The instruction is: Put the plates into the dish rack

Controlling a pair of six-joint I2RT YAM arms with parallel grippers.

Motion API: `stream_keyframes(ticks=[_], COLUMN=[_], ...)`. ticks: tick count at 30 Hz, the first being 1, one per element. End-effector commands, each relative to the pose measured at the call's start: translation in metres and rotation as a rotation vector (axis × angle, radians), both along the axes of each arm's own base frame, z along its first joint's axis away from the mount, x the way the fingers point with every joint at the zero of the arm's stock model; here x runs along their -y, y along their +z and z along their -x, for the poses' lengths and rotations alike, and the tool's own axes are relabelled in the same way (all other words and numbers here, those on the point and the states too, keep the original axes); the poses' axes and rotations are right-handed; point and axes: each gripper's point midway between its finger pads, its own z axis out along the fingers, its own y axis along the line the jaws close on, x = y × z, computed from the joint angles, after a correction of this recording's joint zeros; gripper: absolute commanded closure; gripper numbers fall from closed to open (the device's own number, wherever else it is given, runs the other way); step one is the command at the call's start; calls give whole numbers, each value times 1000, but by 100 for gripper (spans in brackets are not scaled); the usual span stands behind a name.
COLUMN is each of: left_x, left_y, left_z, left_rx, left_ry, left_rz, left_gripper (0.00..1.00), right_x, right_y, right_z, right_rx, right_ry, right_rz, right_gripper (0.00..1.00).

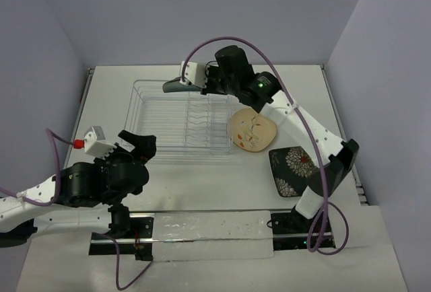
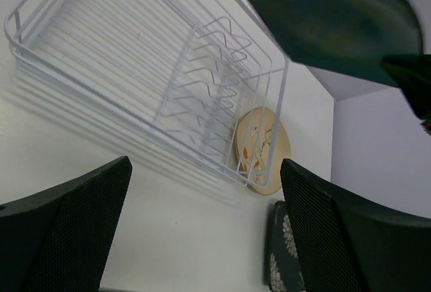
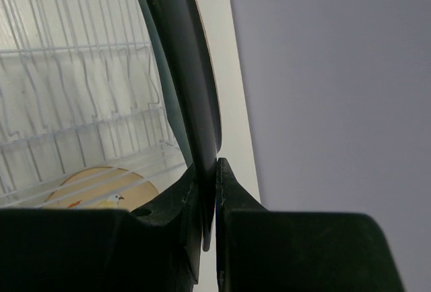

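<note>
Counted one white desk (image 1: pixel 202 191) with one wire dish rack (image 1: pixel 176 120) on it. Counted three plates: teal plate (image 2: pixel 337 29) pinched at its rim by the right pincer (image 3: pixel 215 171), held above the rack's far edge; cream plate (image 1: pixel 252 130) against the rack's right end; black plate (image 1: pixel 294 169) flat just beside it. Saw the left pincer (image 2: pixel 205 164) spread wide, empty, near the rack's near-left corner.

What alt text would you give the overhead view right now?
The right gripper holds a teal plate above the far rim of the dish rack. A cream plate sits at the rack's right end, a black plate near it; the left gripper is open.
</note>
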Motion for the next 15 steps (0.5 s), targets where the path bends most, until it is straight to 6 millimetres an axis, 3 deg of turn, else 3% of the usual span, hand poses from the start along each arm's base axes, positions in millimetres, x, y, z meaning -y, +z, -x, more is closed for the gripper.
stream_keyframes(ticks=[1,3,5,12,15], left_x=[3,27,17,5,-4], left_y=[32,42,28,30,22], left_z=[-31,-48,-84,-135,-154], left_rx=[103,88,23,-11,-29], left_ry=[77,-27,41,35,11], left_rz=[-42,-75,-137,-206,-199], left_gripper=[1,1,1,1,1], right_x=[4,2,3,-6,-11], right_y=[44,31,26,11,-8], right_z=[-29,-35,-38,-54,-65], right_rx=[128,90,86,47,22], right_ry=[-58,-70,-78,-93,-101], right_rz=[-88,-92,-101,-133,-117], right_gripper=[100,100,100,100,100])
